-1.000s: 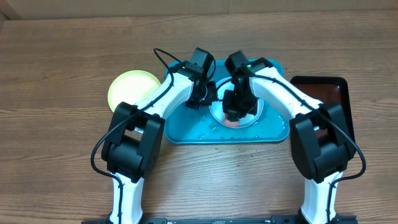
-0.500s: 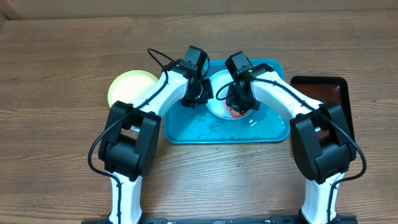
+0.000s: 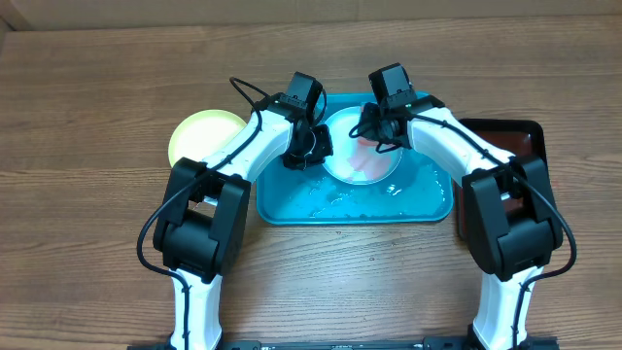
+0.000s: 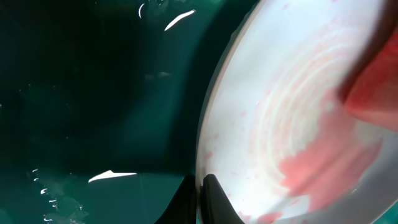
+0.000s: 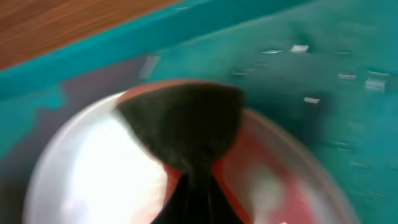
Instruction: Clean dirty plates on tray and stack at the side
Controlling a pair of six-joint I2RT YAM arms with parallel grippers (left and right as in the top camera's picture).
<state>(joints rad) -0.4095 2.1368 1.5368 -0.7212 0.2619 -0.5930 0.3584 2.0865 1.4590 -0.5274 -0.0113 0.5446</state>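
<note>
Overhead, both my arms reach into the turquoise tray [image 3: 340, 204] in the middle of the table [image 3: 97, 243]. The white plate [image 3: 355, 167] lies in the tray's back half. My left gripper [image 3: 311, 148] is at the plate's left edge and my right gripper [image 3: 374, 131] is over its back part. That view can't show either grip, as the fingers are too small. It alone shows 1 yellow-green plate [image 3: 199, 138] on the wood just left of the tray, and the dark red-brown tray [image 3: 505, 146] on the right.

The left wrist cam settles my left side: the jaws are closed tight on the plate's rim, 1 finger above and 1 below. It also shows the plate close up. It's glossy white w/ pale pink ring-shaped streaks, a wetter red patch toward the lower right and small red specks near the rim. The red wiping pad [image 4: 373, 81] comes in from the right edge. The tray floor beside it is dark teal w/ water beads.

The right wrist cam is blurred, but my right jaws are pinched shut on the pad. It looks like a dark wedge there, w/ red around it, over the plate near the tray's wall.
</note>
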